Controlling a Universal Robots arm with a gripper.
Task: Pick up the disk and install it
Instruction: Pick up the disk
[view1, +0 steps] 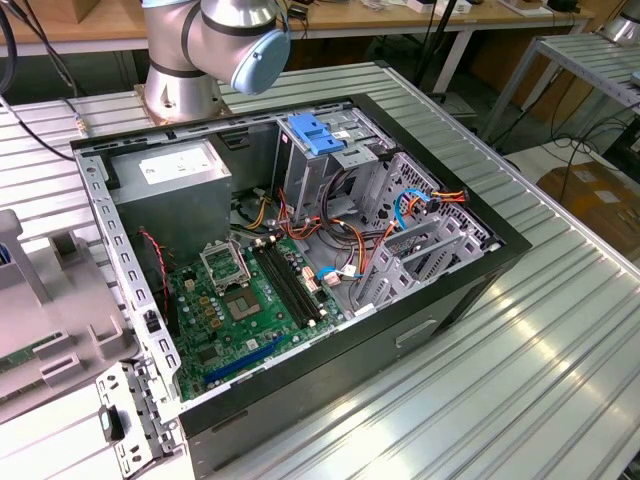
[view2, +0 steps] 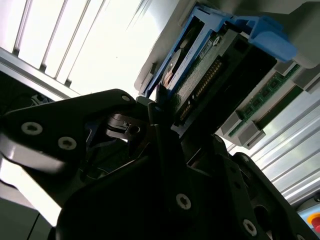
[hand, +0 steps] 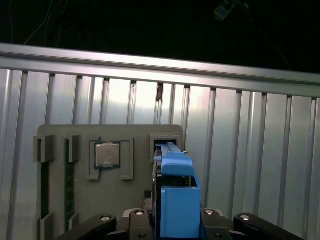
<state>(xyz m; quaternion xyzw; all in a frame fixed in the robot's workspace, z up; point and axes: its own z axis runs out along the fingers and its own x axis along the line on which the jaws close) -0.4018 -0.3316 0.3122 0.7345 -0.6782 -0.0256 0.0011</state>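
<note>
Straddling the disk (hand: 177, 200) upright in grey tray (hand: 135, 200), gripper (hand: 171, 216); processor chip (hand: 107, 154) alongside.

Dark-bodied disk (hand: 175, 197) in a bright blue carrier, standing on edge in a slot of the grey tray (hand: 127, 200), connector row (view2: 202, 90) exposed.

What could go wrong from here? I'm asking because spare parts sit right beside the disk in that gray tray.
The disk stands on edge in a narrow slot of the gray tray; a slightly skewed pull could bind it and drag the tray. That jolt might unseat the processor lying in a nearby pocket. In the exterior view, loose cables crowd the drive cage, so the disk might snag there.
</note>
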